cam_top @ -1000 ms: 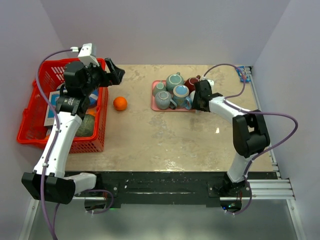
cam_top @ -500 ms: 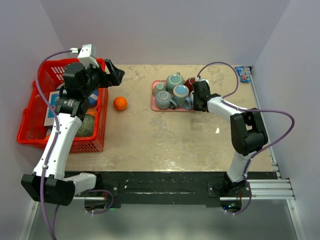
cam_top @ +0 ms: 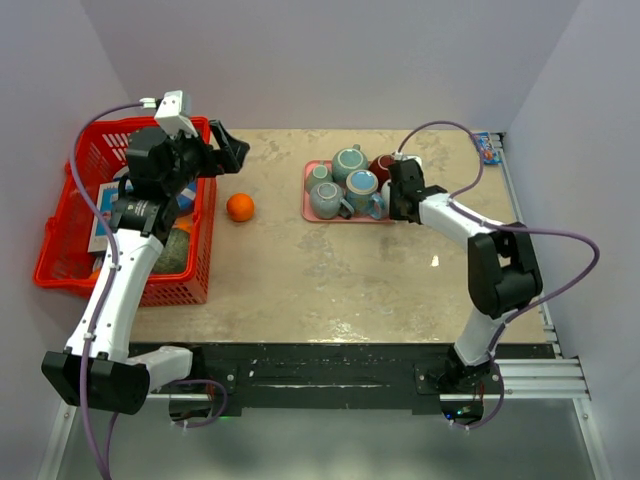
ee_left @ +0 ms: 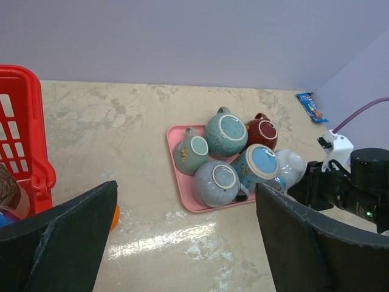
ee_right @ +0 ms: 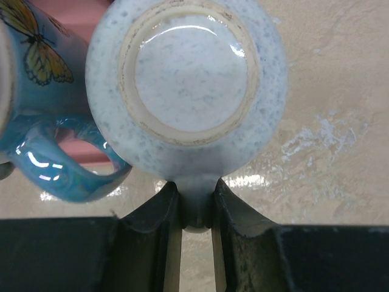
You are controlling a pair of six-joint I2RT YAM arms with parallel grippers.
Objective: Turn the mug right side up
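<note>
Right end effector (ee_right: pixel 196 210) clamps handle of inverted white mug (ee_right: pixel 191 79); five other mugs (ee_left: pixel 225 135) beyond. Left end effector (ee_left: pixel 185 240) gaping, empty.

Butterfly mug (ee_right: pixel 36 73) cut off at left edge, orange (ee_left: pixel 115 217) mostly behind left fingers (ee_left: pixel 61 243), white mug (ee_right: pixel 191 79) mouth hidden underneath

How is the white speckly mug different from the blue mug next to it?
The white mug is pale and speckled; the blue mug is glossy with a painted butterfly. The right gripper pinches the white mug's handle; the blue mug's handle is free. The right wrist camera sees the white mug's bottom but the blue mug's side. Both have one handle.
</note>
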